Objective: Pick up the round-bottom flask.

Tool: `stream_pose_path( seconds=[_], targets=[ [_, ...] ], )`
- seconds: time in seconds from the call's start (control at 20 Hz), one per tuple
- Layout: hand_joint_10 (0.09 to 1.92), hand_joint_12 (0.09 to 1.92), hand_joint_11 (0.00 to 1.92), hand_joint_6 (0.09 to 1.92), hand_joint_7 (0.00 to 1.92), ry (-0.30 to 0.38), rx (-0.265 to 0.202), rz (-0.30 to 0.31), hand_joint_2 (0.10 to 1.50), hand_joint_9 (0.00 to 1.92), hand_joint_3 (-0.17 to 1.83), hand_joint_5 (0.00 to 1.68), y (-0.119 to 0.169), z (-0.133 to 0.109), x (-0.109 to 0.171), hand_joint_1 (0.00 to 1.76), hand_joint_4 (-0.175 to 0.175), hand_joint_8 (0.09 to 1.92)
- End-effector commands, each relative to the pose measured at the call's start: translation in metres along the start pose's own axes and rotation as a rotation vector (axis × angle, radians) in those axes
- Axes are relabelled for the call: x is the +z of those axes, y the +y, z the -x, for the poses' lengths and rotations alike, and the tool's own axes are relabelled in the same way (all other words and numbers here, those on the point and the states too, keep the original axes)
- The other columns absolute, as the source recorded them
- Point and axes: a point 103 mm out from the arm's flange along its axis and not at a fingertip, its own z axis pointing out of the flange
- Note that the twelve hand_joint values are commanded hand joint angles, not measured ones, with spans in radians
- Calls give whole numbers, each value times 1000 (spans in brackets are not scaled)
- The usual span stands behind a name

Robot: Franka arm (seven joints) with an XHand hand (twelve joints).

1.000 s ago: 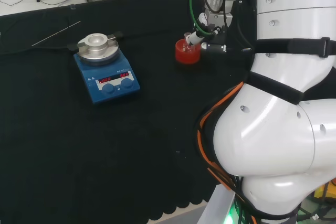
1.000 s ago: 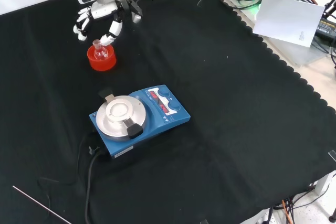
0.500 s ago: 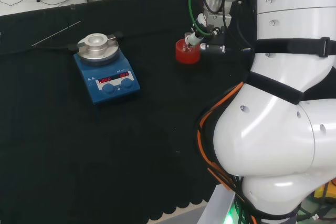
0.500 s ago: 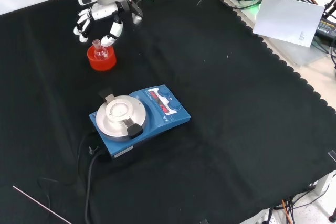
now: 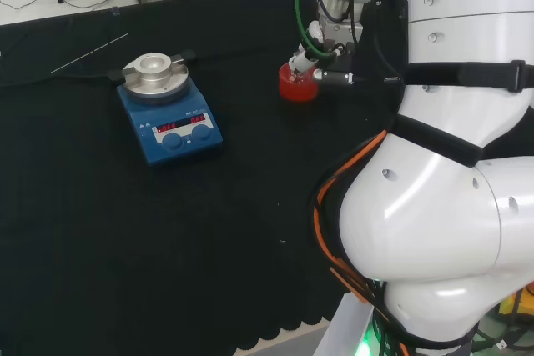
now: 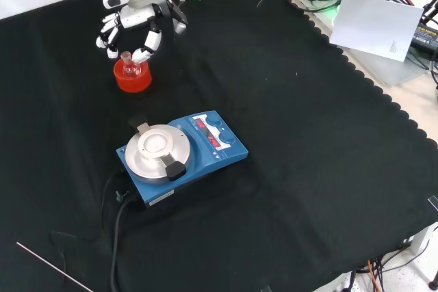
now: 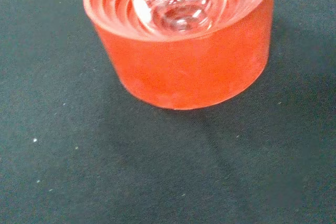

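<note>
A clear round-bottom flask point(image 6: 127, 66) stands upright in a red ribbed ring stand point(image 6: 133, 80) at the far left of the cloth in the front view. The hand point(image 6: 131, 17) hangs just above it, fingers part-curled on either side of the flask's neck; one fingertip point(image 6: 142, 52) is right beside the neck, and I see no contact. In the head view the hand point(image 5: 319, 54) sits at the right rim of the stand point(image 5: 297, 87). The wrist view shows the flask's glass belly point(image 7: 181, 3) resting in the stand point(image 7: 184, 66).
A blue hotplate stirrer point(image 6: 181, 152) with a round metal top stands nearer the front view's camera, its black cable trailing off to the lower left. A thin rod point(image 6: 55, 268) lies near the cloth's lower left corner. Papers point(image 6: 380, 25) and cables lie beyond the scalloped right edge.
The hand has shifted slightly sideways over the stand, and its fingers have drawn closer round the flask's neck. Flask and stand have not moved.
</note>
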Motion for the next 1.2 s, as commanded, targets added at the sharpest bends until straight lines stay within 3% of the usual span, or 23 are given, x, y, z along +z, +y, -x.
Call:
stream_pose_path(
  seconds=[0.05, 1.2],
  targets=[
    [691, 1271, 0, 691, 150, -9, -2, 9, 735, 243, 659, 580, -3, -14, 5, 883, -63, 642],
    [694, 1287, 0, 811, 163, -40, 25, 21, 730, 260, 674, 581, 0, -14, 6, 913, -62, 648]
  ],
)
